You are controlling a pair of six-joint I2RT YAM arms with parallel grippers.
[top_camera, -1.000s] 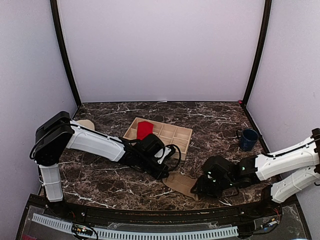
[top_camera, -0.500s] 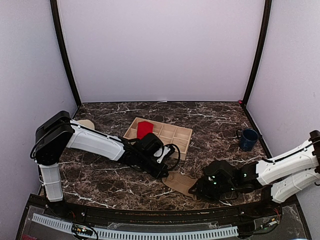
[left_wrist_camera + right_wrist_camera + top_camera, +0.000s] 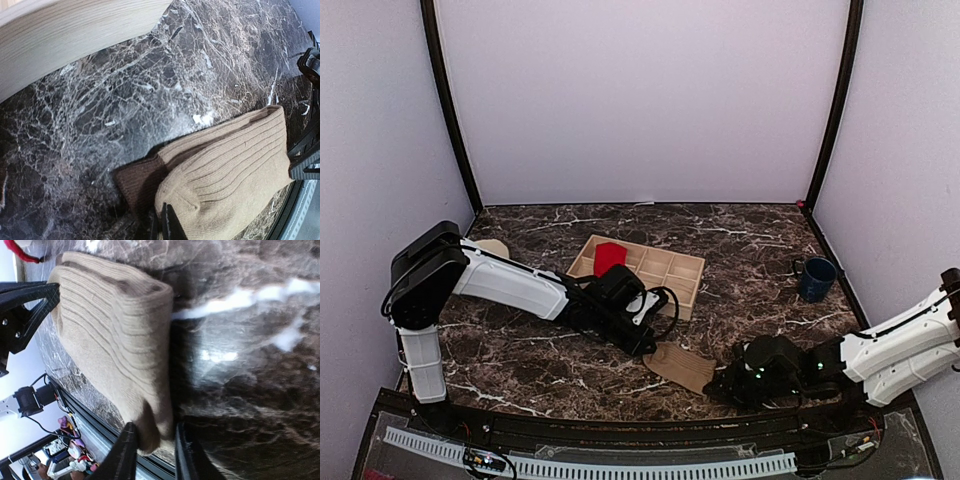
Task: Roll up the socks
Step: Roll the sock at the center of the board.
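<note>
While the left gripper (image 3: 163,226) is clamping the tan sock (image 3: 680,366) at its 10 o'clock end, the right gripper (image 3: 152,447) is straddling the 4 o'clock end, grip undeterminable. The sock is lying at 5 o'clock of the wooden tray (image 3: 698,288). Keep fabric taut, rolling evenly.

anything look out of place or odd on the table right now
The red sock sits in the left end of the wooden tray, poking over its rim, well apart from the tan sock out on the table. Nothing looks spilled or damaged.
</note>
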